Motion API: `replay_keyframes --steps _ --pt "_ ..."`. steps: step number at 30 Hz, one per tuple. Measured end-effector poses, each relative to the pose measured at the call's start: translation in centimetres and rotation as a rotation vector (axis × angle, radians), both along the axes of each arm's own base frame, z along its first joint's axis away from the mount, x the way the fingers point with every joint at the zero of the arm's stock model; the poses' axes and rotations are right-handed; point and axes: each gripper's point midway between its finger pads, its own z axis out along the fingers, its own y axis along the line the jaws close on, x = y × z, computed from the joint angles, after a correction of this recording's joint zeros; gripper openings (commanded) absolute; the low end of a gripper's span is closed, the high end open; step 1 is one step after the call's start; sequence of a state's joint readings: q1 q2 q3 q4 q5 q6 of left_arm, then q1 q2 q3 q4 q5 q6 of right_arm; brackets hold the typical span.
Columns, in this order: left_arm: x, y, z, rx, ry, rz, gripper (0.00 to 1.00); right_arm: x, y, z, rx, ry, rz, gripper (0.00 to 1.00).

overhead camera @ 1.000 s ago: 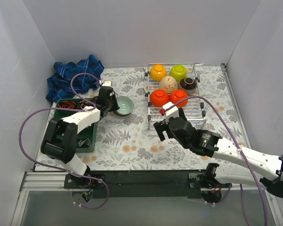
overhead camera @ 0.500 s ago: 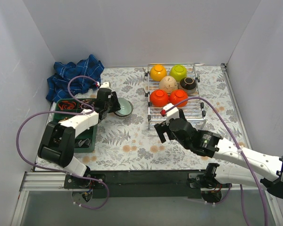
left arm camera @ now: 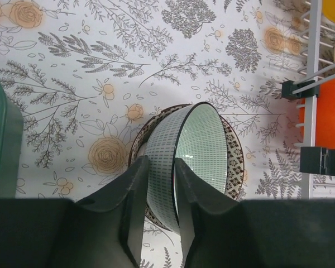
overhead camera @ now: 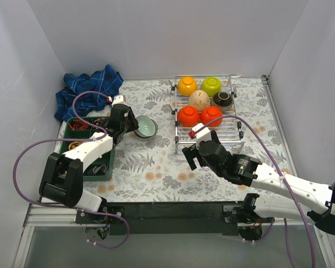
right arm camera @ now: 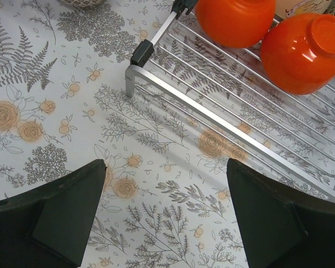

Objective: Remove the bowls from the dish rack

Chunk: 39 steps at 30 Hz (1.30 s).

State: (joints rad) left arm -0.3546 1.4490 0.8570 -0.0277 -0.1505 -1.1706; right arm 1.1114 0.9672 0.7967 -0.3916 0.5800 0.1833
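Beside the dish rack (left arm camera: 311, 67), the left gripper (left arm camera: 161, 167) pinches the tilted blue-green bowl (left arm camera: 201, 145).

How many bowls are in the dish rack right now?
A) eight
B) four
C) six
C: the top view shows six in the dish rack: orange-yellow, lime green, beige, dark brown and two red-orange. The pale blue-green bowl is off it, in the left gripper.
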Motion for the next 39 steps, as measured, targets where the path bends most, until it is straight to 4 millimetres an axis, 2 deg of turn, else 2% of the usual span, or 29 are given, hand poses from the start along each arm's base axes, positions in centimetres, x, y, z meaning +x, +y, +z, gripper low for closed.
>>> replay_keyframes --steps 6,14,15,16,17,22,23,27,28,29,30,33,35,39 --pt "-0.9 0.8 -1.4 0.008 0.055 0.03 0.0 0.1 -0.2 0.1 0.006 -0.002 -0.009 0.97" --pt "-1.7 0.9 -2.5 -0.007 0.099 0.047 0.01 0.1 -0.3 0.3 0.016 -0.004 -0.014 0.97" --pt "-1.7 1.0 -2.5 -0.008 0.101 0.049 0.04 0.1 -0.4 0.3 0.018 -0.006 -0.017 0.97" --pt "-1.8 1.0 -2.5 -0.009 0.102 0.05 0.14 0.1 -0.4 0.3 0.02 -0.006 -0.02 0.97" --pt "-1.8 1.0 -2.5 -0.009 0.103 0.051 0.19 0.1 -0.5 0.3 0.021 -0.005 -0.023 0.97" --pt "-1.6 0.9 -2.4 -0.02 0.096 0.049 0.37 0.3 -0.8 0.2 0.022 -0.006 -0.039 0.97" --pt "-1.6 0.8 -2.4 -0.021 0.097 0.047 0.45 0.4 -1.0 0.2 0.02 -0.006 -0.045 0.97" --pt "-2.0 0.6 -2.0 -0.032 0.1 0.033 0.61 1.4 -2.1 0.2 -0.002 -0.018 -0.082 0.97" --pt "-2.1 0.6 -1.6 -0.035 0.096 0.031 0.62 1.8 -2.5 0.2 -0.013 -0.023 -0.096 0.97" --pt "-2.4 0.6 -1.2 -0.039 0.092 0.027 0.66 2.2 -2.9 0.1 -0.025 -0.028 -0.106 0.97" --pt "-2.6 0.6 -0.5 -0.045 0.083 0.024 0.76 2.6 -3.4 0.1 -0.04 -0.032 -0.121 0.97" --pt "-3.4 0.7 2.2 -0.07 0.044 0.014 0.95 4.3 -5.0 0.1 -0.094 -0.041 -0.168 0.98" --pt "-4.1 0.7 4.2 -0.096 0.015 0.005 0.98 5.8 -6.2 0.3 -0.134 -0.05 -0.205 0.98" --pt "-6.5 0.7 7.5 -0.157 -0.025 -0.01 0.98 8.8 -8.6 0.4 -0.222 -0.065 -0.261 0.98"
